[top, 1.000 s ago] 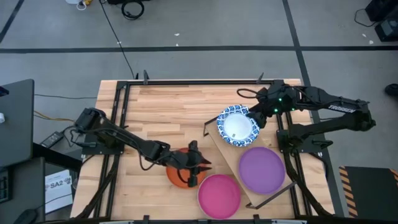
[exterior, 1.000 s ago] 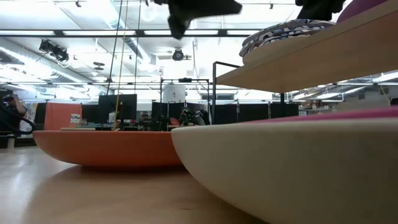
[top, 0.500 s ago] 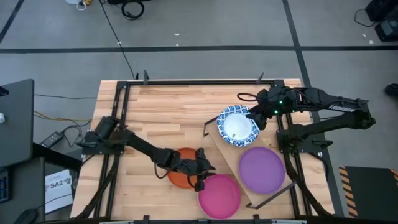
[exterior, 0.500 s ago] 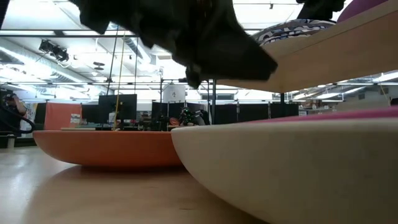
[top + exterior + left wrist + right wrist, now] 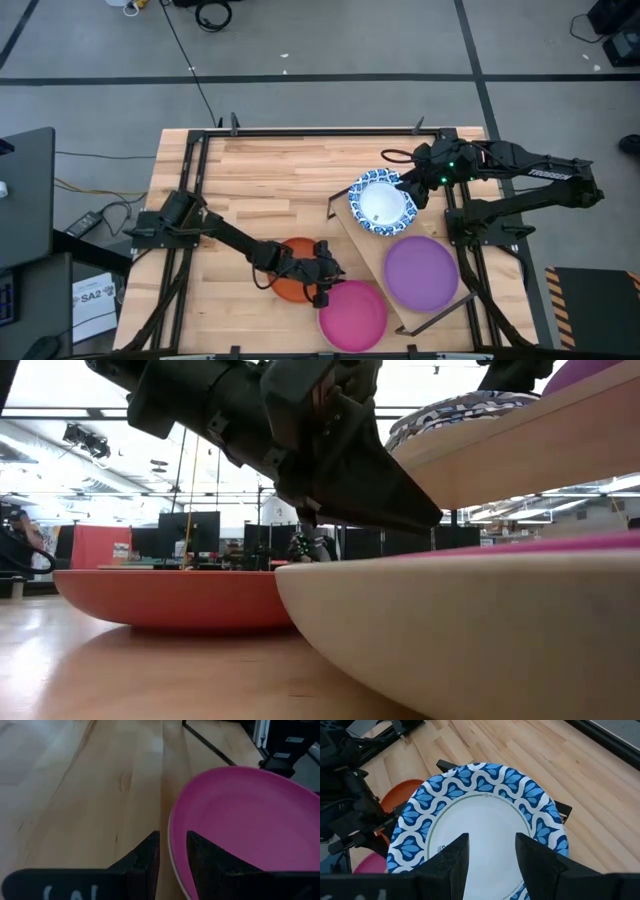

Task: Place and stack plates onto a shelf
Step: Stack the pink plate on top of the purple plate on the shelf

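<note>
The pink plate (image 5: 352, 313) lies flat on the tabletop near the near edge, with the orange-red plate (image 5: 285, 285) just to its left. My left gripper (image 5: 322, 283) hangs low over the pink plate's far rim. It is open by a narrow gap, one finger outside the rim and one over the plate's inside (image 5: 172, 836). The light-wood shelf (image 5: 372, 250) carries the blue-and-white plates (image 5: 382, 203) and the purple plate (image 5: 422, 272). My right gripper (image 5: 412, 188) is open over the blue-and-white plates' right rim (image 5: 491, 837). My left gripper's fingers (image 5: 147, 857) stand on either side of the pink plate's far rim, coming slanting down from the table's left. The plate stays flat on the table. Whether the fingers touch it, I cannot tell.
The shelf stands slantwise on thin black legs (image 5: 335, 205) at the table's right. In the low view it rises above the pink plate's pale underside (image 5: 480, 630). Bare wooden tabletop (image 5: 270, 190) stretches over the left and far parts. The orange-red plate (image 5: 170, 595) rests beside the pink one.
My left gripper has moved from over the orange-red plate toward the table's right and near edge, and down, to the pink plate's far rim. Most of the move came early, with a small settling since. No plate has moved.
</note>
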